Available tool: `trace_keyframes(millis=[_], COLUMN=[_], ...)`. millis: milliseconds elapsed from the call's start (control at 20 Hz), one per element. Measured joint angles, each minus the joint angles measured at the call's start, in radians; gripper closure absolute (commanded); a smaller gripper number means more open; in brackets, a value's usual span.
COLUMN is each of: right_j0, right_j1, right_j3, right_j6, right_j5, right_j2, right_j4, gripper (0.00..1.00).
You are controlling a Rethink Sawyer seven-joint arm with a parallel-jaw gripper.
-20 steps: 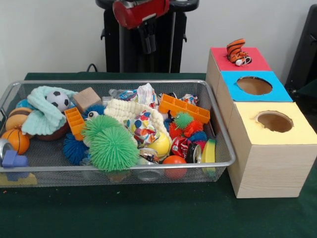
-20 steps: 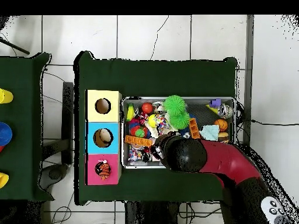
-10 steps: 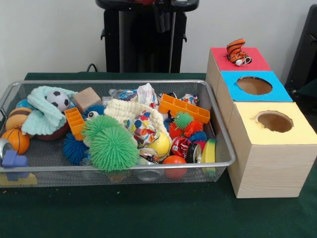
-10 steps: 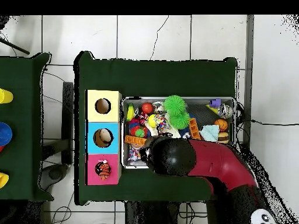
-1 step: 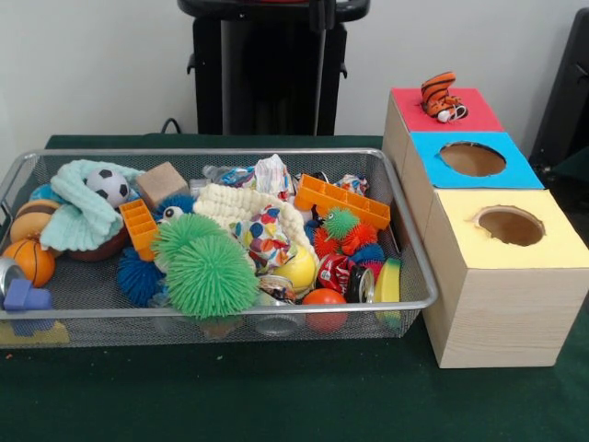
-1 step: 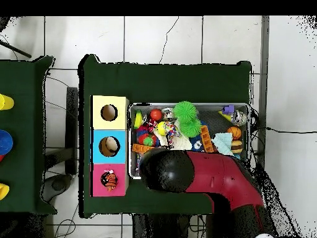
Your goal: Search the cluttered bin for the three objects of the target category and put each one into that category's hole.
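Overhead view has the red arm (image 6: pixel 210 180) covering the mesh bin's (image 6: pixel 249 127) near edge, so can't tell what the gripper is doing. A striped tiger toy (image 5: pixel 442 96) sits on the red box (image 5: pixel 460 114), bin still packed.

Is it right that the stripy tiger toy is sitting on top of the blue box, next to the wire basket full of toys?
Not quite. The stripy tiger toy sits on top of the red box, not the blue box, whose hole is open with nothing on top. The front view shows it clearly. The rest is right: the boxes stand beside the wire basket full of toys.
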Motion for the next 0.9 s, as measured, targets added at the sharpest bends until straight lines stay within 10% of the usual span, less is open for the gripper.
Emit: trace_keyframes(millis=[900], right_j0=[0.182], right_j1=[-0.004], right_j3=[-0.015], right_j6=[0.062], right_j5=[0.0], right_j2=[-0.138], right_j4=[0.021], gripper=[1.0])
